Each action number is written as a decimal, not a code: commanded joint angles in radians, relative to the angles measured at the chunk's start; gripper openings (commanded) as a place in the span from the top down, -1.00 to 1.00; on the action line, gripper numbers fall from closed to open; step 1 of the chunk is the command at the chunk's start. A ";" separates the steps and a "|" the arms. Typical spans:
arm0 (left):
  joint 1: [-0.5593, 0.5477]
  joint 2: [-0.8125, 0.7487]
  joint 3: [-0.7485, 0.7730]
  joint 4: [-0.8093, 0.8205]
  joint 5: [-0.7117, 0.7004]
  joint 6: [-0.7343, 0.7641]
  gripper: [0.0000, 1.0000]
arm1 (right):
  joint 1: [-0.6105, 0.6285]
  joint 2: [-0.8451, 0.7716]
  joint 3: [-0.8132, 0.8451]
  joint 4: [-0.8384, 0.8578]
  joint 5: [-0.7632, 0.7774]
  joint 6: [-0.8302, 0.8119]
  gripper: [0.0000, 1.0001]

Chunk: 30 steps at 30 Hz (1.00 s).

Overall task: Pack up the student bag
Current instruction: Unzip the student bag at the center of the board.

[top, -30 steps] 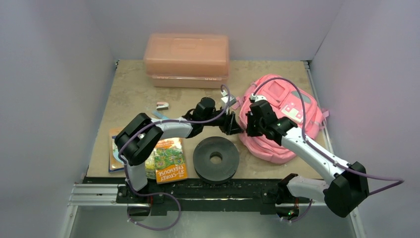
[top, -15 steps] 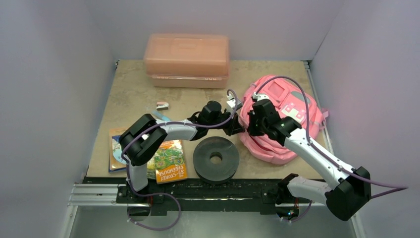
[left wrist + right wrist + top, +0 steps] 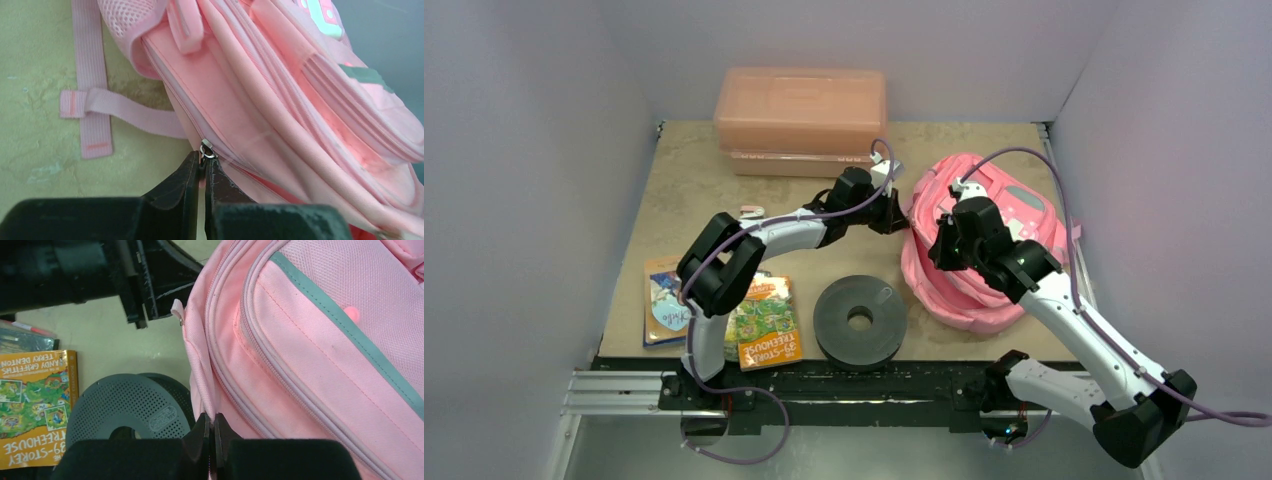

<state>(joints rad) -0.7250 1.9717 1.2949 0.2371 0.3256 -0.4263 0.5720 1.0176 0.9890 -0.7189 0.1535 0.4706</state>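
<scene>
Pink soft fabric, bright and padded, makes up the student bag (image 3: 964, 300), a child's backpack lying on the right half of the tan table (image 3: 694, 190), its far side close to the right wall. At its left edge a loose pink webbing strap (image 3: 95, 107) lies flat on the tabletop. Just right of that, the left gripper (image 3: 201, 167) is pinched closed on the small metal zipper pull (image 3: 206, 150) of the bag's side seam. Further right, the right gripper (image 3: 210, 422) is clamped tight on a raised fold of pink fabric beside the zip track. A teal-green trim stripe (image 3: 345, 335) crosses the front panel.

Near the table's front left lie a flat blue-covered book (image 3: 664, 305) and an orange paperback (image 3: 769, 325), then a dark grey perforated disc (image 3: 860, 320) just beside the bag. A rigid salmon plastic box (image 3: 801, 115) sits against the back wall. Bare tabletop lies between box and books, apart from a small pale object (image 3: 751, 212), too small to identify.

The right arm covers the bag's middle in the overhead view, and whether the zip is open cannot be told.
</scene>
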 commanded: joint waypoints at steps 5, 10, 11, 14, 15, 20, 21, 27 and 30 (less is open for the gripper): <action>0.081 0.160 0.198 0.045 0.119 -0.075 1.00 | 0.002 -0.124 0.122 0.058 -0.089 -0.009 1.00; 0.112 0.202 0.252 0.016 0.129 -0.104 1.00 | 0.002 -0.094 0.191 0.044 -0.029 -0.054 1.00; 0.115 0.205 0.264 -0.001 0.131 -0.114 1.00 | 0.002 -0.083 0.190 0.045 -0.023 -0.054 1.00; 0.122 0.223 0.347 -0.116 0.133 -0.139 0.92 | 0.003 -0.048 0.183 0.059 0.020 -0.037 1.00; 0.125 0.223 0.359 -0.140 0.131 -0.144 0.73 | 0.002 -0.036 0.182 0.070 0.040 -0.030 1.00; 0.156 0.133 0.340 -0.212 0.093 -0.187 -0.15 | -0.058 0.102 0.215 0.112 0.186 -0.026 1.00; 0.163 0.107 0.336 -0.232 0.085 -0.203 -0.26 | -0.093 0.144 0.233 0.113 0.203 -0.030 1.00; 0.189 -0.087 0.284 -0.444 0.035 -0.257 -0.76 | -0.184 0.308 0.361 0.175 0.326 -0.109 1.00; 0.197 -0.234 0.173 -0.463 -0.002 -0.263 -0.77 | -0.185 0.399 0.453 0.184 0.335 -0.130 1.00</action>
<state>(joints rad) -0.5339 1.9667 1.5532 -0.1596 0.3737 -0.6567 0.3958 1.3560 1.3014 -0.6266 0.3553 0.3985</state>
